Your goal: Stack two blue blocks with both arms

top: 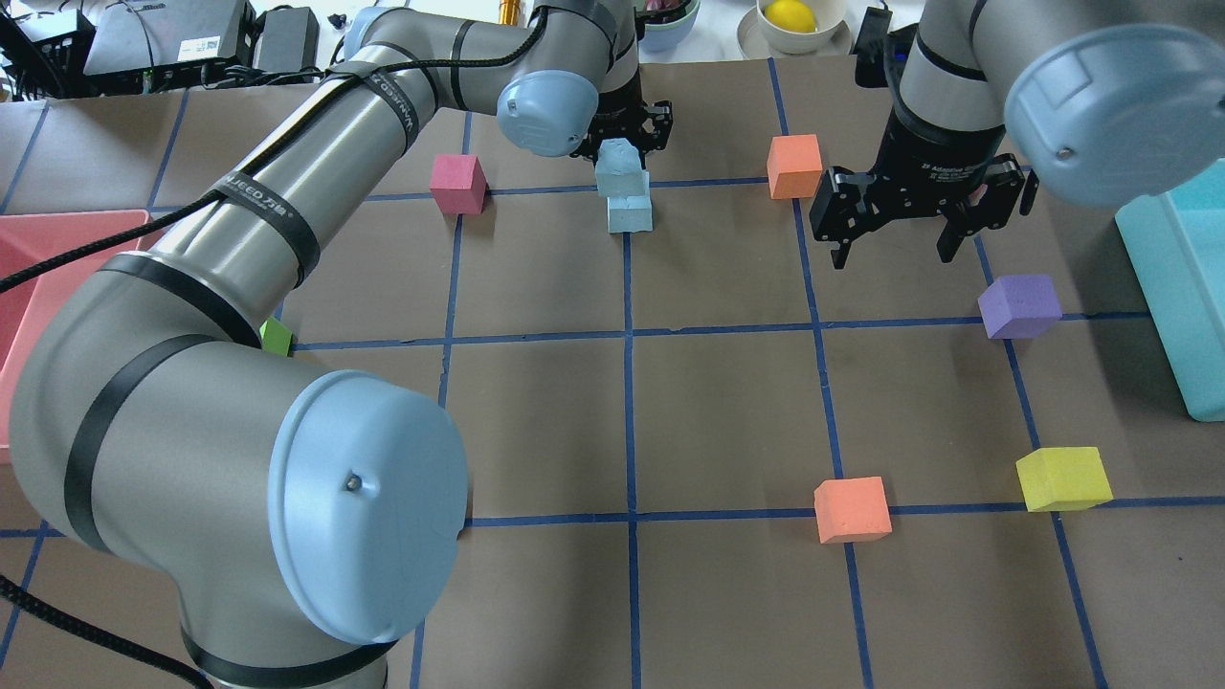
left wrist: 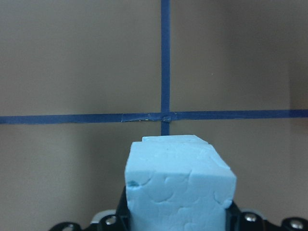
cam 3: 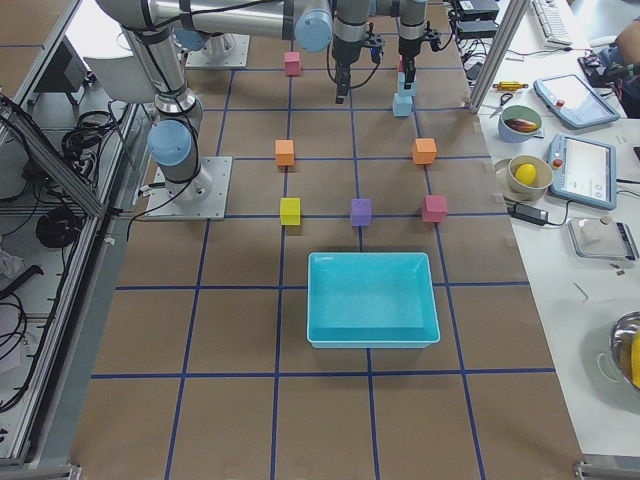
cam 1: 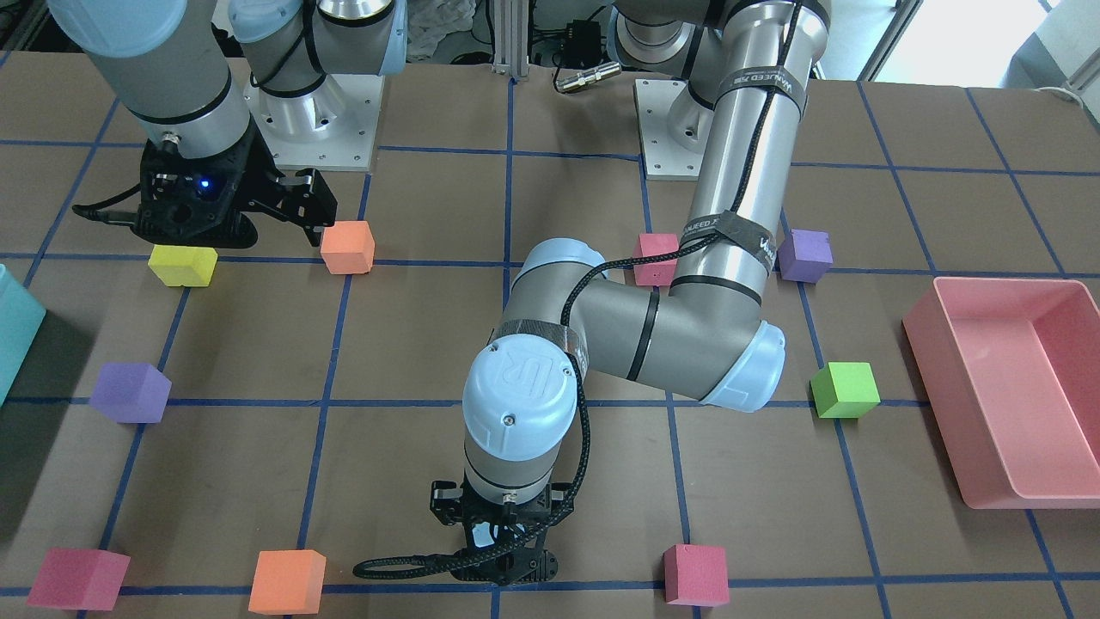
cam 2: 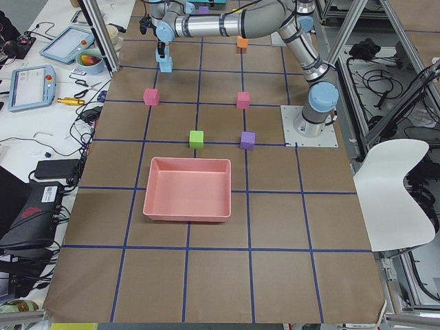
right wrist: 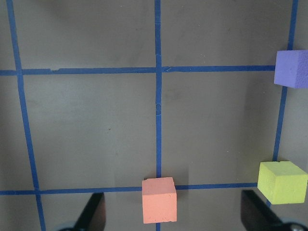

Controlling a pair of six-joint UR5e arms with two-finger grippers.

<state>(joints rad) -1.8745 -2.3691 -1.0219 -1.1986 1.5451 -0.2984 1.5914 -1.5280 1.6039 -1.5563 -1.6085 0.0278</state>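
Observation:
Two pale blue blocks stand at the far middle of the table. My left gripper (top: 622, 142) is shut on the upper blue block (top: 617, 161), which sits slightly tilted on or just above the lower blue block (top: 630, 212). In the left wrist view the held block (left wrist: 179, 185) fills the bottom centre, with the lower block's edge (left wrist: 171, 138) peeking out behind it. In the front-facing view the left gripper (cam 1: 503, 563) hides both blocks. My right gripper (top: 895, 251) is open and empty, hovering beside an orange cube (top: 794, 165); its fingers (right wrist: 94, 211) are spread wide.
A pink bin (top: 57, 239) lies at the left and a teal bin (top: 1177, 287) at the right. Loose cubes: pink (top: 457, 184), purple (top: 1019, 306), yellow (top: 1062, 478), orange (top: 852, 509), green (top: 276, 337). Bowls stand beyond the far edge.

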